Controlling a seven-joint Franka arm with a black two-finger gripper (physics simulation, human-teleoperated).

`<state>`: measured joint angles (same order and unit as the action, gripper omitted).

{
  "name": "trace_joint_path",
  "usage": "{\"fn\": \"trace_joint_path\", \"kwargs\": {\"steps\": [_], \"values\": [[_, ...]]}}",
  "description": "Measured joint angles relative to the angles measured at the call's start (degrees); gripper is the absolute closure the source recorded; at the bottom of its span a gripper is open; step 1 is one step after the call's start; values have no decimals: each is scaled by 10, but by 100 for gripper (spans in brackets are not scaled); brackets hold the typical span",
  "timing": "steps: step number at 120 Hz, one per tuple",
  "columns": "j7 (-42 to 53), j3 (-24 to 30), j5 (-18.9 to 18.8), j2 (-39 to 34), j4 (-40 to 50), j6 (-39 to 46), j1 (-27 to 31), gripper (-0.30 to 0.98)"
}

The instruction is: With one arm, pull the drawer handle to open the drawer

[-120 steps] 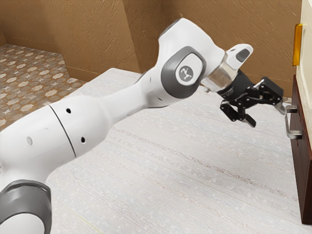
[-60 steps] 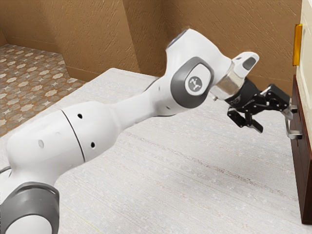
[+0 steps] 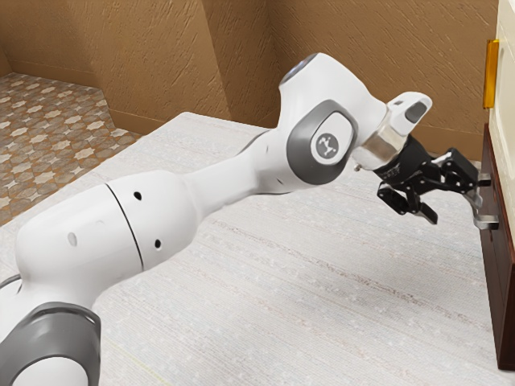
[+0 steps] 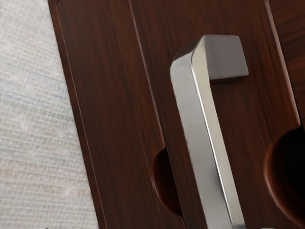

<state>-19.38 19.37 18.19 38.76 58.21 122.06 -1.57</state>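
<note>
- Your pincer stands wide open, gripping nothing.
- The handle is on the drawer front, toward the exterior view's right, beside your nearer finger; you can't tell whether they touch.
- Its bar runs up-down there; you'd likely need it between both fingers before pulling.

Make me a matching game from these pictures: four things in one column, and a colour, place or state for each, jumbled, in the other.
Things:
1. Gripper
2. Handle
3. Cabinet
4. Yellow bar

Descriptions:
A. Dark brown wood
B. Black, with its two fingers apart
C. Upright on the cream panel
D. Silver-coloured, bent at its end

Right pairs: 1-B, 2-D, 3-A, 4-C
</note>
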Motion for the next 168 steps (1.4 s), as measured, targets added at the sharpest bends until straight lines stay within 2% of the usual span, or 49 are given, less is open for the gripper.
{"fn": "trace_joint_path", "kwargs": {"steps": [90, 168], "values": [[-12, -9, -69, -21, 2, -41, 2, 26], [-21, -17, -75, -60, 52, -74, 25, 27]]}}
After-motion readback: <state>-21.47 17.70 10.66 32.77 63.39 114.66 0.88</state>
